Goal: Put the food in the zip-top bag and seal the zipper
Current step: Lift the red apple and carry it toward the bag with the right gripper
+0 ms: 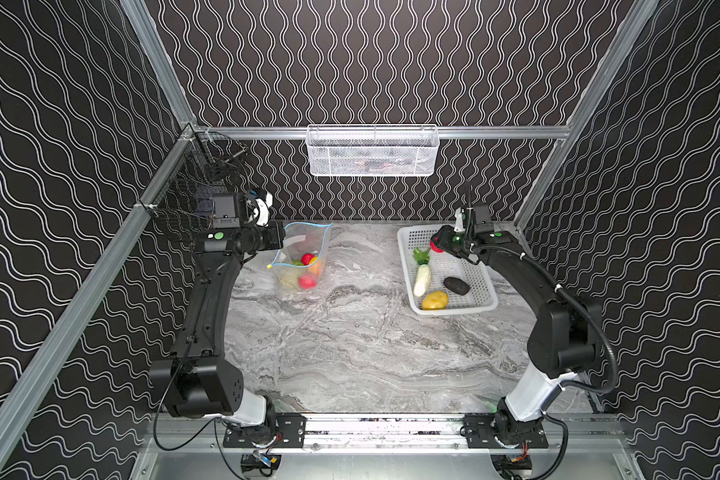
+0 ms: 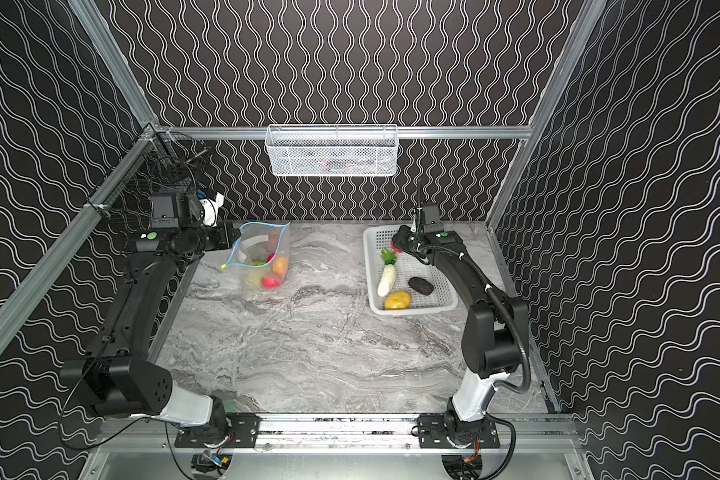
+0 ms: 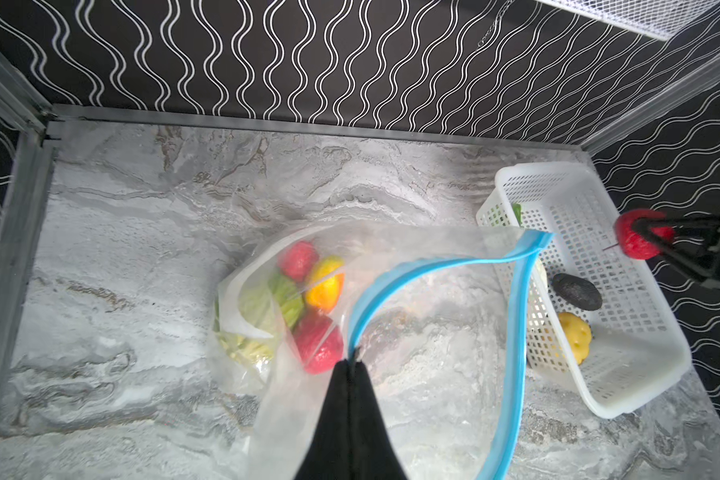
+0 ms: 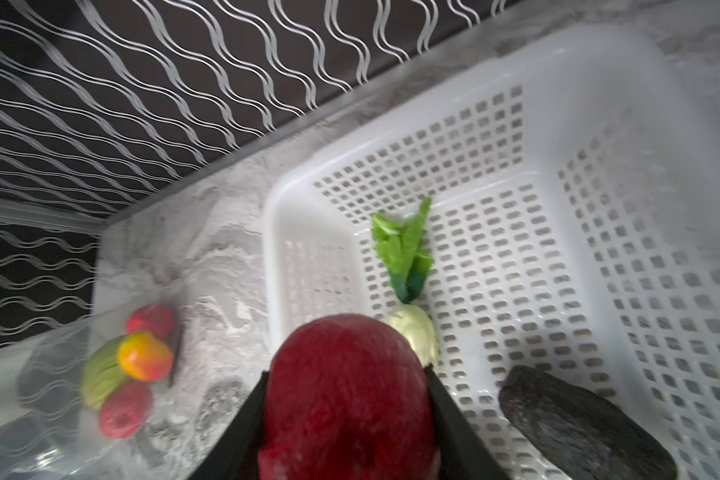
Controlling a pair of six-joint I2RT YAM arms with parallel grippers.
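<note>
Marbled counter (image 1: 350, 353): left gripper (image 3: 353, 360) pinches the zipper (image 3: 517, 332), propping the zip-top bag (image 1: 304, 245) open so the right gripper (image 4: 346, 372), clamping a red fruit (image 3: 641, 235), can drop it in.

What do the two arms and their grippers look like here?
The left arm and right arm are matte black with a white segment near the base and a green dot by the wrist. A ribbed black hose runs along the right one. The left gripper and right gripper have thin, tapering black fingers.
</note>
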